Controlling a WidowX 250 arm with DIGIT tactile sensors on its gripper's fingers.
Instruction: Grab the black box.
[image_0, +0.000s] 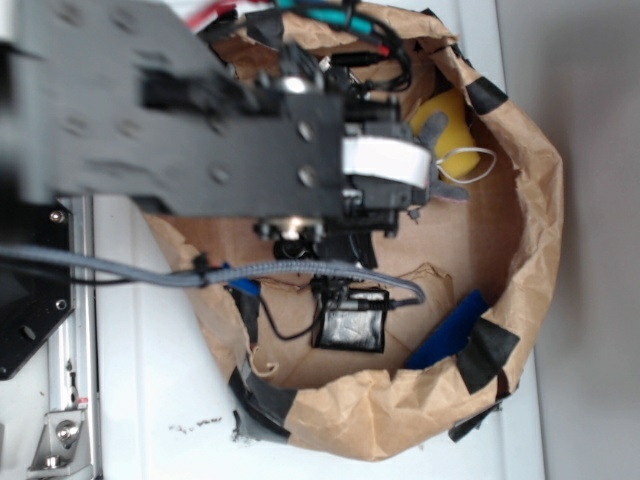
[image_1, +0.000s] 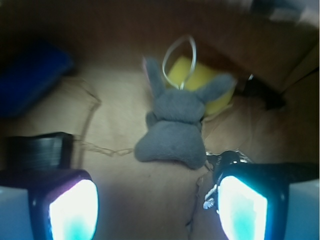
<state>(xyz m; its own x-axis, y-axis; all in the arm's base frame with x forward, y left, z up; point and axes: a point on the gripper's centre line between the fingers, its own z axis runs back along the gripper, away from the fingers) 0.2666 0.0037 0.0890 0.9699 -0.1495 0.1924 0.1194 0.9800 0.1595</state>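
Note:
The black box (image_0: 350, 325), small, square and glossy on top, lies on the brown paper floor near the front rim. In the wrist view only its dark edge (image_1: 42, 150) shows, at the left, just beyond my left finger. My gripper (image_0: 415, 165) hangs above the floor farther back and is apart from the box. In the wrist view my gripper (image_1: 157, 210) is open, with only bare paper between its glowing pads (image_1: 72, 210). Straight ahead of the fingers lies a grey plush toy (image_1: 175, 130).
A crumpled brown paper rim (image_0: 525, 230) with black tape patches (image_0: 487, 350) rings the area. A flat blue piece (image_0: 447, 330) lies right of the box. A yellow object (image_1: 205, 80) sits behind the plush. A small dark metal clip (image_1: 227, 160) touches my right finger.

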